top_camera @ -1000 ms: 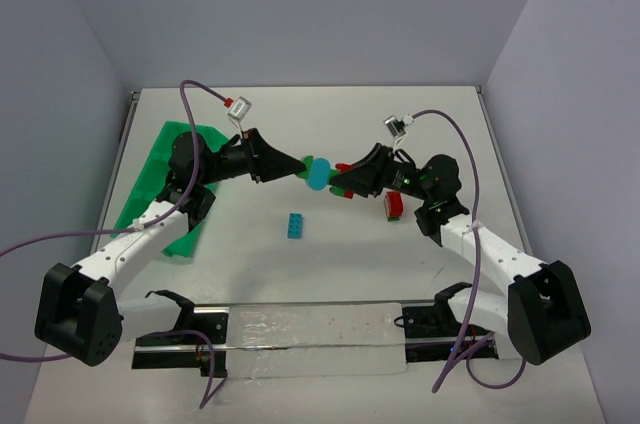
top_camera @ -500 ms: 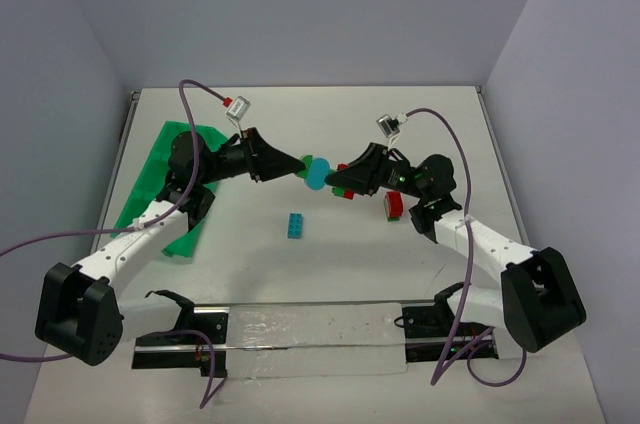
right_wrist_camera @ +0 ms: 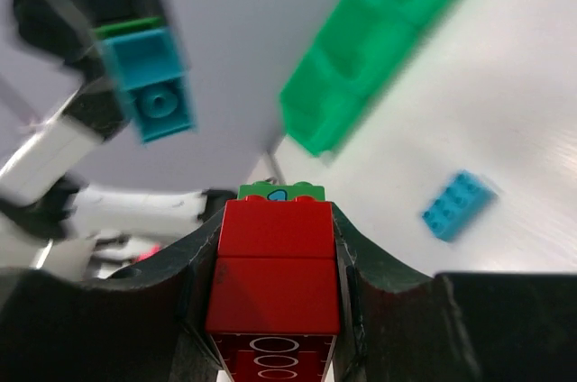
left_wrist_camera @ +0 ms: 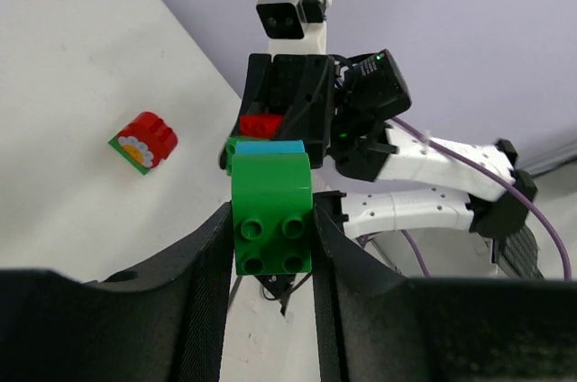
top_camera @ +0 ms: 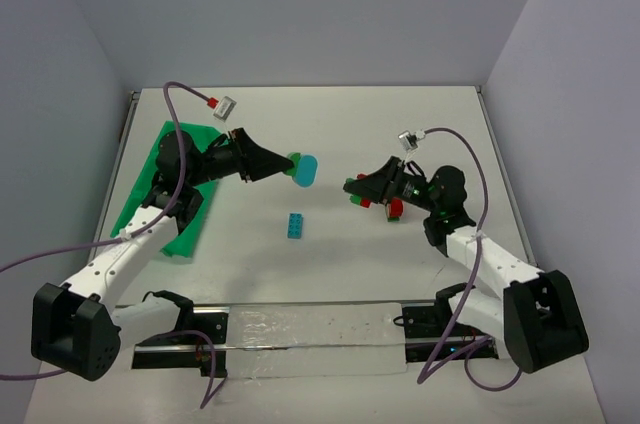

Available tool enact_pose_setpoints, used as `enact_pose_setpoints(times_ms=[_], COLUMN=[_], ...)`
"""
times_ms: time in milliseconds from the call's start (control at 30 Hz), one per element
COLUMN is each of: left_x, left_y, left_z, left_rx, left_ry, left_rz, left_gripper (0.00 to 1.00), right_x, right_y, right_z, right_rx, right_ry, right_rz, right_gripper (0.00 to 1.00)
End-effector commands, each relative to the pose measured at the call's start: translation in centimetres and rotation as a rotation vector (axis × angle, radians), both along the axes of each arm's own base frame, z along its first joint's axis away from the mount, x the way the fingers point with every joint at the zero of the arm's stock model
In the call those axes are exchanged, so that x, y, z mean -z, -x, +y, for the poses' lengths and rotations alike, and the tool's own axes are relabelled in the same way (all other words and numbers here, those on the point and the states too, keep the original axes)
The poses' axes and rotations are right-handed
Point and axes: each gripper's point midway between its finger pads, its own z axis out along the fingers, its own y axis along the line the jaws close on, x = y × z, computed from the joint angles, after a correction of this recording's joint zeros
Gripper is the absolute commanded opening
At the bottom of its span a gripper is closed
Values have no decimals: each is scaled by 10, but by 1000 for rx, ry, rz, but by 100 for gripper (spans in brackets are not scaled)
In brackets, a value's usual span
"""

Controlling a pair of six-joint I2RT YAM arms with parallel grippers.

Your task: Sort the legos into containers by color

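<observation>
Holding entry one: a green lego (left_wrist_camera: 272,220) with a teal lego (left_wrist_camera: 266,150) stuck to its far end. The pair is pinched between the narrowed jaws of the left gripper (top_camera: 283,166) and held in the air over the middle of the table (top_camera: 330,114).

Entry two: a red lego stack (right_wrist_camera: 273,269), two red pieces one upon the other, with a small green piece (right_wrist_camera: 281,191) at the far end. It is clamped by the right gripper (top_camera: 356,187), whose jaws press tight against both sides. The stack is lifted off the surface right of centre and points toward the left gripper, with a clear gap between the two loads.

Entry three: a blue lego (top_camera: 295,226), loose and flat on the table, lying between the two grippers and nearer the arm bases.

Entry four: a red-and-green lego (left_wrist_camera: 144,140) with a flower print on one face, lying on the table just beside the right arm's wrist.

Entry five: the green tray (top_camera: 150,184), set aslant at the left side of the table, partly under the left arm. What its compartments hold cannot be made out.
</observation>
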Motion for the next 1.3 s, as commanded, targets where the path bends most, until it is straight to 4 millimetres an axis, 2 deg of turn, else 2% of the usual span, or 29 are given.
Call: enact_pose_setpoints(times_ms=[0, 133, 233, 267, 333, 433, 600, 867, 967, 1067, 1200, 1267], left_x=[-8, 7, 10, 12, 17, 25, 28, 31, 32, 31, 28, 27], left_y=[-21, -31, -36, -36, -38, -41, -41, -40, -39, -38, -38, -38], left_z=[9, 13, 15, 15, 17, 19, 22, 22, 21, 23, 24, 24], left_rx=[-115, -177, -203, -206, -224, -245, -266, -262, -257, -261, -267, -263], left_ry=[-61, -100, -105, -108, -120, -144, -149, -151, -150, -156, -165, -164], left_rz=[-19, 31, 47, 52, 73, 104, 118, 126, 127, 123, 111, 106], left_gripper=[0, 0, 0, 0, 0, 0, 0, 0, 0, 0, 0, 0], right_x=[57, 93, 113, 115, 138, 154, 191, 205, 202, 182, 117, 79], right_y=[-39, -58, -65, -67, -68, -75, -80, -81, -82, -85, -89, -88], right_z=[-20, -36, -30, -29, -18, -6, 4, 11, 12, 11, 11, 10], right_rx=[263, 430, 440, 455, 440, 433, 416, 393, 393, 414, 449, 470], right_ry=[425, 736, 838, 860, 952, 1029, 1132, 1138, 1140, 1122, 1041, 985], right_rz=[41, 142, 179, 175, 201, 207, 253, 281, 280, 258, 164, 93], right_gripper=[0, 0, 3, 6, 14, 28, 41, 61, 68, 73, 77, 77])
